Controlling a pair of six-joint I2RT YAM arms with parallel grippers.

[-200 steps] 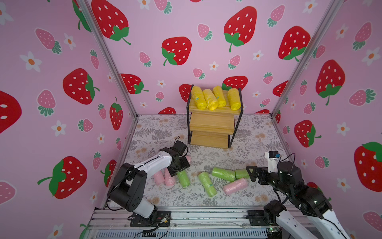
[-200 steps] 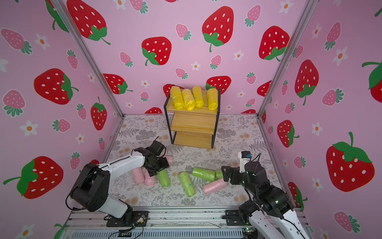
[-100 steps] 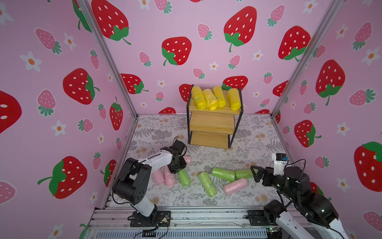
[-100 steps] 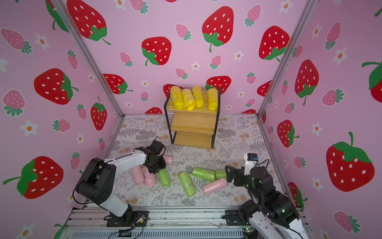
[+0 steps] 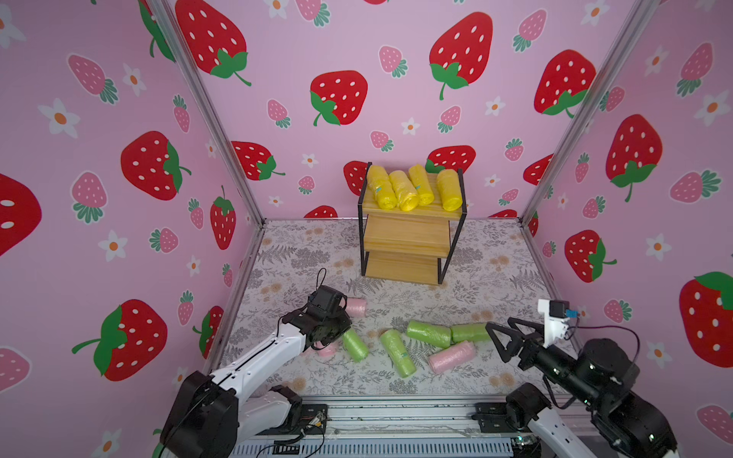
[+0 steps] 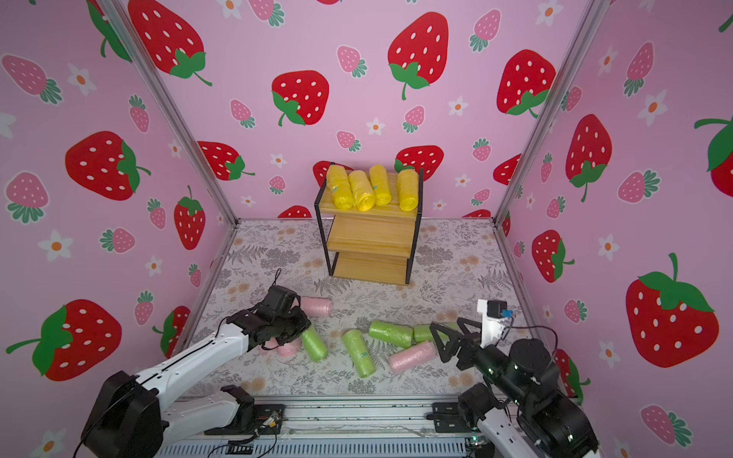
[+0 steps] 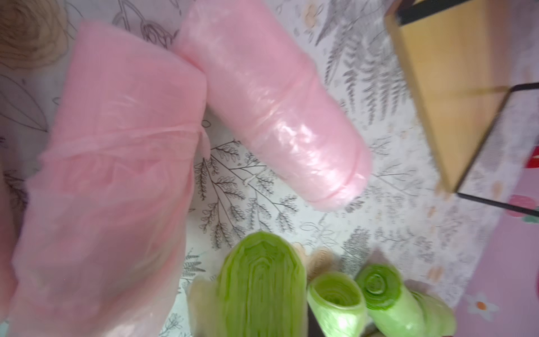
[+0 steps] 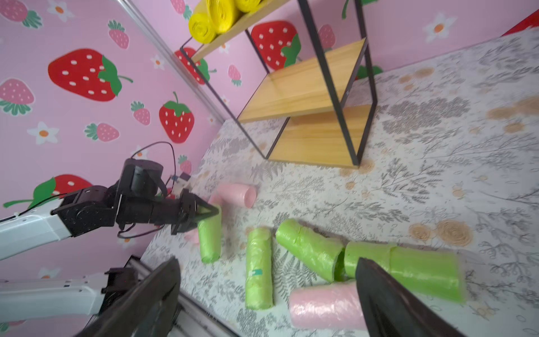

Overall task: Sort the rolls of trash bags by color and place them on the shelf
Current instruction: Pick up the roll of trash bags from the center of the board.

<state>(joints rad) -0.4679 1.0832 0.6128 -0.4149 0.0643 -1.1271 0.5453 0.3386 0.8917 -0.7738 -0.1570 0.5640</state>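
1. The left claw point(image 8: 214, 210) sits low over the desk point(image 5: 496, 257) with its jaws drawn together. In the right wrist view its fingertips are closed on a green roll.
2. They hold one end of the roll point(image 8: 209, 237), which slopes down from the claw, its gripped end raised off the desk. Some pink film point(image 8: 192, 235) shows just under the claw. I cannot tell whether the claw has any of it pinched.
3. The left wrist view is blurred. A big pink roll point(image 7: 110, 175) fills the space right beside the left claw, and a second pink roll point(image 7: 274, 111) lies just beyond it, toward the shelf point(image 5: 408, 238).
4. The right claw point(image 5: 499, 323) hovers over the desk, spread wide with nothing gripped.
5. Just ahead of its fingertips lies the nearest green roll point(image 5: 470, 332), end to end with an angled green roll point(image 5: 429, 334) farther out. A third pink roll point(image 5: 452, 356) lies just beside these two, on the side nearer the arm's base.
6. Between the two claws, apart from both, lies a labelled green roll point(image 5: 398, 353).
7. The shelf stands well ahead of both claws, by the back wall. Four yellow rolls point(image 5: 404, 190) lie side by side on its top board.
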